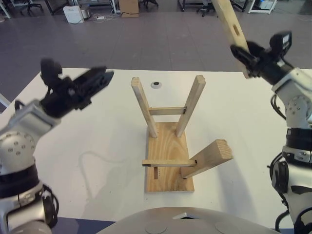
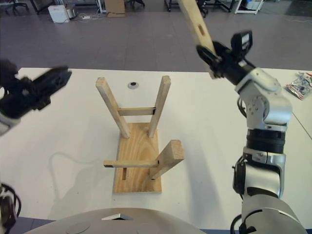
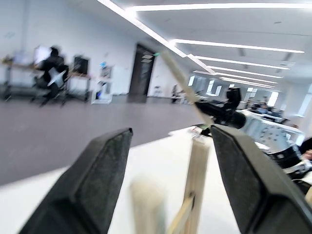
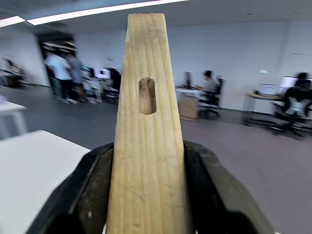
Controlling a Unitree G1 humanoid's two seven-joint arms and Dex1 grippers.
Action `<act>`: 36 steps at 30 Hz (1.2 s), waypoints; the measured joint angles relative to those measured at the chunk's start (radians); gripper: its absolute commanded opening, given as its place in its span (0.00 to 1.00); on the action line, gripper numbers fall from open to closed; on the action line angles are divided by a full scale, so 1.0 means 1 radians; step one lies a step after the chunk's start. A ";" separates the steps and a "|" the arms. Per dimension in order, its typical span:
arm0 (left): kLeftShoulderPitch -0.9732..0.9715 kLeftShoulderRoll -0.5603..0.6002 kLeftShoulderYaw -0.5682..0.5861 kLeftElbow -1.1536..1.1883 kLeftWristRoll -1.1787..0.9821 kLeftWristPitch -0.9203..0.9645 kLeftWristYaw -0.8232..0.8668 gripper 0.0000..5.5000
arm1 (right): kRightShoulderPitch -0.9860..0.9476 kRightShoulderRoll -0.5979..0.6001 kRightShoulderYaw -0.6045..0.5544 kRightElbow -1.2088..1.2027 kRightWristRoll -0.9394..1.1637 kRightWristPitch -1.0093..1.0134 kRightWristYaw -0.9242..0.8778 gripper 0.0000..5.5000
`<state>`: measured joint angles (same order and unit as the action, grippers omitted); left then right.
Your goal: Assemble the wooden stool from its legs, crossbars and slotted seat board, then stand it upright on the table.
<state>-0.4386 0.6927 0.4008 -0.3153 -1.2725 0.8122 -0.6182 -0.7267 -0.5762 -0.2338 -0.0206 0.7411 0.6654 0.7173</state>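
Right hand (image 1: 249,57): yours clamps the leg (image 1: 227,19), high, right of the seat board (image 1: 168,142).
Left hand (image 1: 97,80): fingers apart, left of it.

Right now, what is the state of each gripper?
Left gripper: open, holding nothing.
Right gripper: closed on a wooden leg.

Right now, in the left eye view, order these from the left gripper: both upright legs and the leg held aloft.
1. Left upright leg, nearest the left gripper.
2. Right upright leg, past the crossbar.
3. Held leg, far right, in the right gripper.
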 measured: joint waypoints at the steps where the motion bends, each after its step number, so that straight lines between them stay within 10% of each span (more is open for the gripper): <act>1: -0.066 -0.008 -0.012 0.001 -0.044 0.010 0.023 0.54 | -0.039 0.007 0.002 -0.051 0.081 0.060 0.021 0.38; 12: -0.282 -0.095 -0.091 0.048 -0.300 0.033 0.161 0.54 | -0.083 0.037 0.010 -0.195 0.469 0.337 0.069 0.38; 32: -0.289 -0.138 -0.122 -0.002 -0.403 0.019 0.250 0.38 | -0.036 0.024 0.077 -0.236 0.513 0.387 0.102 0.38; 36: -0.288 -0.136 -0.117 0.002 -0.371 0.000 0.275 0.38 | -0.062 0.046 0.069 -0.187 0.513 0.375 0.028 0.56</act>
<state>-0.7264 0.5563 0.2836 -0.3136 -1.6438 0.8124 -0.3435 -0.7883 -0.5307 -0.1646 -0.2080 1.2537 1.0402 0.7451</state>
